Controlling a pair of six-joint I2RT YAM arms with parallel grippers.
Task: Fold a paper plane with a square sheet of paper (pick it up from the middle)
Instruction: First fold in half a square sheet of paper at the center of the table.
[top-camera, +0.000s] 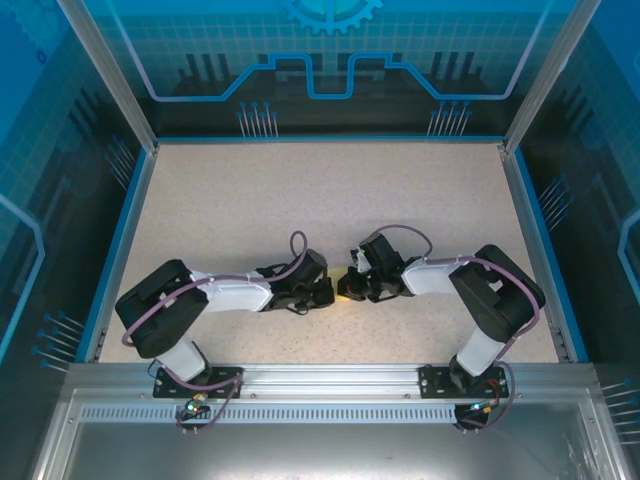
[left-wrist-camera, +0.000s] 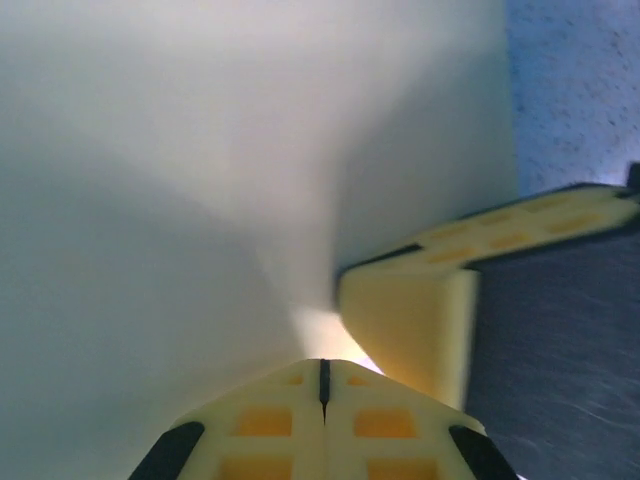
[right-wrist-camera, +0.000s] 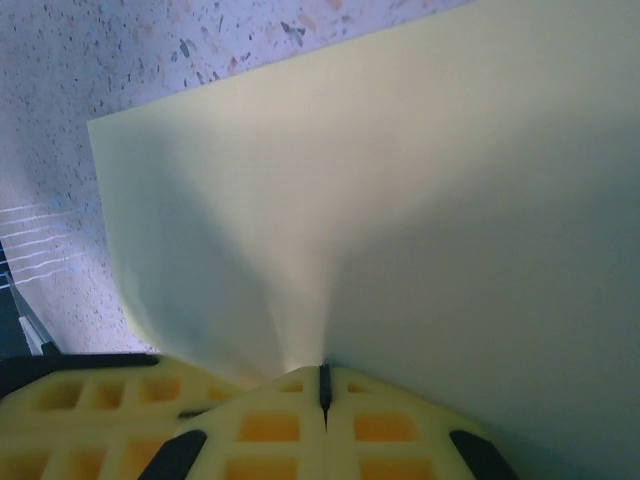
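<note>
both arms are stretching in low over the table (top-camera: 300, 190) and meeting just toward 6 o'clock of its centre in the top cam. left gripper (top-camera: 322, 290) is sitting on the 9 side, right gripper (top-camera: 360, 285) on the 3 side, tips nearly touching

square sheet of paper (right-wrist-camera: 400, 200) is sitting right btwn them, pinched by both. in the left wrist cam the left gripper's jaws are pressing fully together at 6 o'clock w/ the paper clamped in the seam. the sheet is looking pale yellow, smooth and matte, fanning up toward 12 w/ a soft valley bend

same deal in the right wrist cam: right gripper is squeezing tight on the paper, w/ a sharp corner poking out at 10 o'clock over the speckled grey-beige tabletop

finger pads (left-wrist-camera: 400, 420) are showing as yellow waffle grid, square pockets, black edging
</note>
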